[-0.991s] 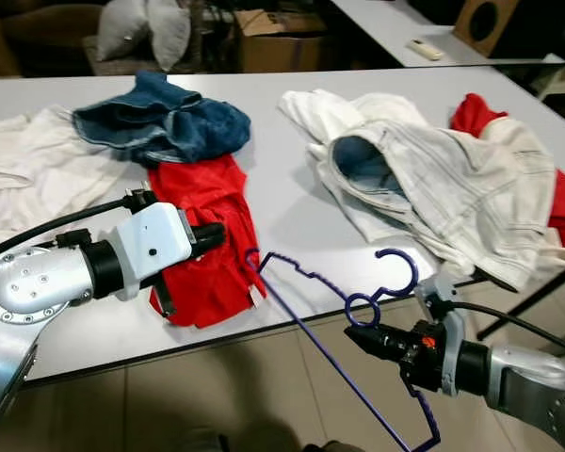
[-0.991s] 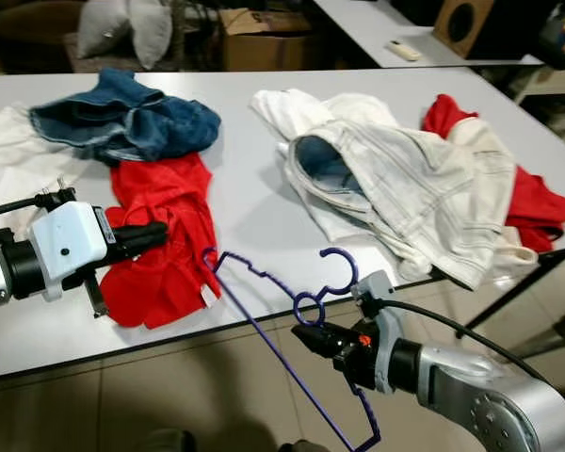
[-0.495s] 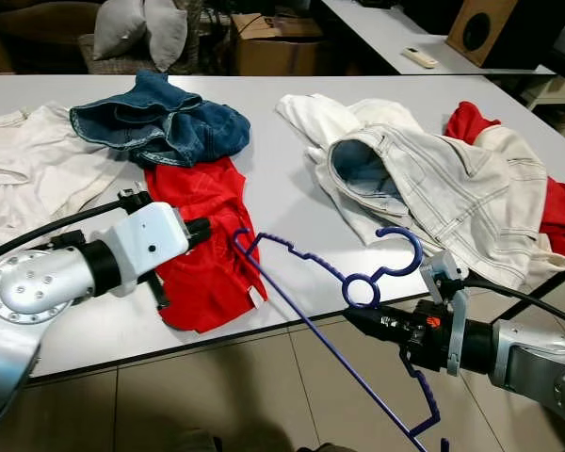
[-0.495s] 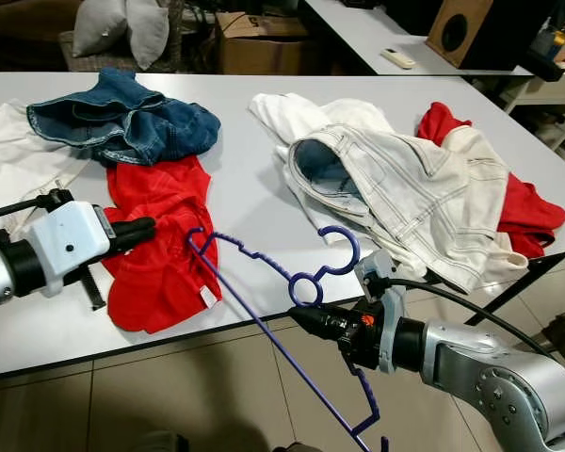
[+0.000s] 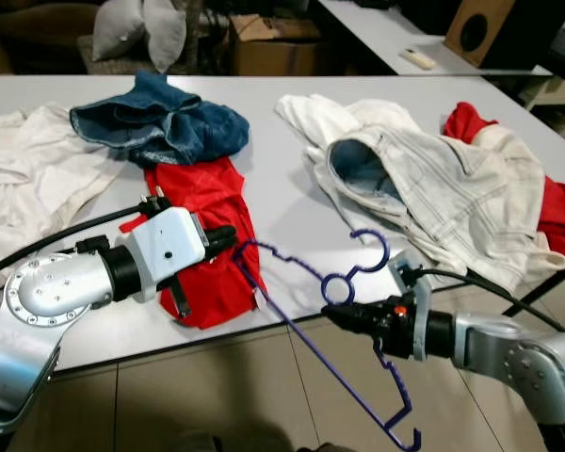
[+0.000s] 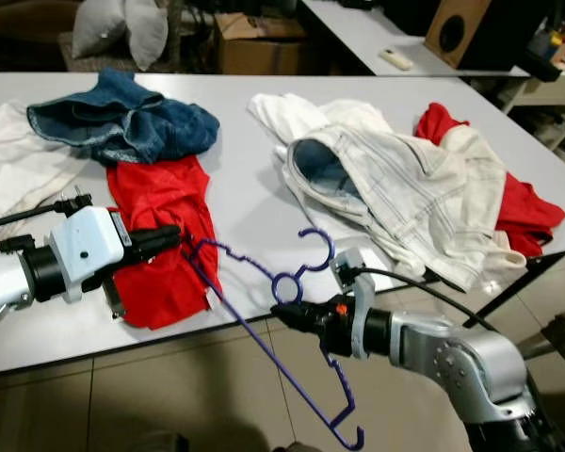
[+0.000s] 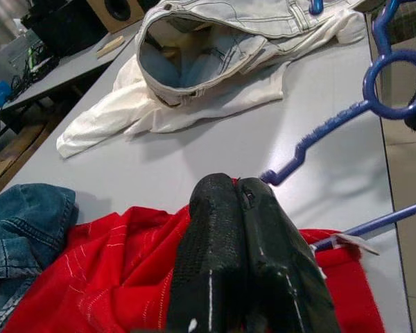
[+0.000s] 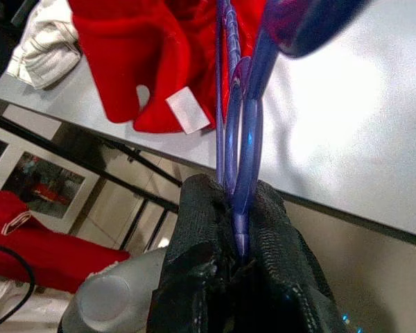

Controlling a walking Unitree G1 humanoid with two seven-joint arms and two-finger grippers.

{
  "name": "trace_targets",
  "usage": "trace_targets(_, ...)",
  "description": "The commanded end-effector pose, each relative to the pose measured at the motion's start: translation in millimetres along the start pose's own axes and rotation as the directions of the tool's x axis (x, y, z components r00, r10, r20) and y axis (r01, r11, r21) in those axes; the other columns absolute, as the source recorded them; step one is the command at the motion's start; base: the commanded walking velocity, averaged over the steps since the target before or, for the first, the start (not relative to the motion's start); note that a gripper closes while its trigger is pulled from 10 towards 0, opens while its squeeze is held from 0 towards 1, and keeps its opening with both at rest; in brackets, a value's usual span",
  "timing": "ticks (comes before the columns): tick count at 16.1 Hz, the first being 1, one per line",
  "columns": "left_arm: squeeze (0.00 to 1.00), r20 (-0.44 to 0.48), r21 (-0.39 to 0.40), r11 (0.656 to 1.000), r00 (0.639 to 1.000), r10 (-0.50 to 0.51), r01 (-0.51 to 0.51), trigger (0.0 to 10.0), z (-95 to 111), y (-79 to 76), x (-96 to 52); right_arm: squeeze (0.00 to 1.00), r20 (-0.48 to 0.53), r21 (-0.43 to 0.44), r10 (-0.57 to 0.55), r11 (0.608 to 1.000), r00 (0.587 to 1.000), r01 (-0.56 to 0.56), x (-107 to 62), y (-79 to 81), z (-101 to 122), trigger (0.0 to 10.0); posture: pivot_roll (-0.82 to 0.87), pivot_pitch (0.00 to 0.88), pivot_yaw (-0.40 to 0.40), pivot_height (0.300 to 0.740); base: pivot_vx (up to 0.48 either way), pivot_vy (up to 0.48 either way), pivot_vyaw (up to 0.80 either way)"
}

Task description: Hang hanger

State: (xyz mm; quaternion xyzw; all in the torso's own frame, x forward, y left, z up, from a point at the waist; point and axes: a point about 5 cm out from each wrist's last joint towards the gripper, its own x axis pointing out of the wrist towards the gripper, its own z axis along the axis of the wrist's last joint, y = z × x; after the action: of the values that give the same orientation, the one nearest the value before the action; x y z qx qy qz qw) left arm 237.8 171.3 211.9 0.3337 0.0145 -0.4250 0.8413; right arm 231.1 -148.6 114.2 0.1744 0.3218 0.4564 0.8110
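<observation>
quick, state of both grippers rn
Left gripper: shut, holding nothing, above the red shirt.
Right gripper: shut on the blue hanger.

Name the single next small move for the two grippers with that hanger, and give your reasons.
Probably ease the left gripper, fingers pressed together, off the red shirt and open it beside the near shoulder of the blue plastic hanger. The right gripper is clamped just below the hanger's ring; its far end hangs below the grey table edge, unsupported.
</observation>
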Motion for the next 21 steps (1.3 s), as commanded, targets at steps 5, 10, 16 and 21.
trace_targets(5, 0.0, 0.047, 0.053, 0.998, 0.998, -0.04, 0.038, 0.0, 10.4, 1.3, 7.1, 0.0, -0.022, 0.026, 0.026, 0.999, 0.999, -0.025, 2.0, -13.5, 7.8, 10.0, 0.03, 0.086, -0.129, 0.74, 0.0, 0.0, 0.0)
trace_targets(10, 0.0, 0.106, 0.02, 0.997, 0.991, -0.082, 0.081, 0.0, 20.6, -5.1, 9.3, 0.0, 0.141, 0.169, -0.102, 0.983, 0.985, 0.078, 18.9, -39.8, 18.5, 10.0, 0.05, 0.104, -0.136, 0.74, 0.0, 0.0, 0.0)
trace_targets(16, 0.0, -0.188, 0.028, 0.999, 0.982, 0.026, -0.021, 0.0, -23.6, -6.2, -6.7, 0.0, 0.408, 0.294, -0.17, 0.955, 0.897, 0.047, 6.9, -26.4, 36.4, 10.0, 0.04, 0.102, -0.137, 0.74, 0.0, 0.0, 0.0)
trace_targets(21, 0.0, -0.079, 0.026, 0.998, 0.995, -0.062, 0.065, 0.0, -13.6, -23.5, 9.9, 0.0, 0.354, 0.386, -0.153, 0.923, 0.923, 0.005, 20.7, -15.1, 17.2, 10.0, 0.04, 0.093, -0.122, 0.74, 0.0, 0.0, 0.0)
